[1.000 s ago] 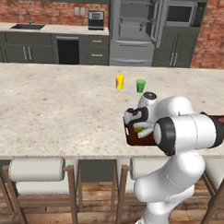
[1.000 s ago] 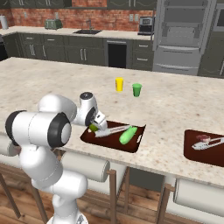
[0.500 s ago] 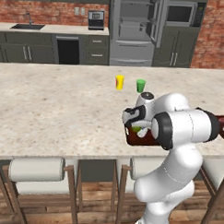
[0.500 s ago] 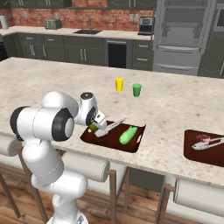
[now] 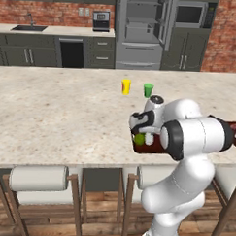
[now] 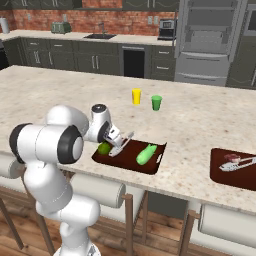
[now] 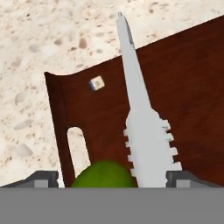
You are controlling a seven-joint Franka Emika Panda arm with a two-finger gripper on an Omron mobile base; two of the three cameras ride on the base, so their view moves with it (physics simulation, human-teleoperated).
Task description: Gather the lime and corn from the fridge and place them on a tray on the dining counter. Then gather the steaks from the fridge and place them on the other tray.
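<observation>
Fingers (image 7: 112, 177) spread wide astride lime (image 7: 103, 174), on tray (image 7: 183, 87).

Bright-green lime (image 6: 104, 148) on brown tray's (image 6: 152, 166) left end

lime (image 7: 103, 174): lower half cut off at 6 o'clock, hand view | tray (image 5: 147, 146): right portion hidden behind arm, left base view | fingertips (image 7: 41, 178): only tops visible

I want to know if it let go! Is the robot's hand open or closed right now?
Gripper: open, fingers spread wide on either side of the lime, which sits on the tray.
</observation>
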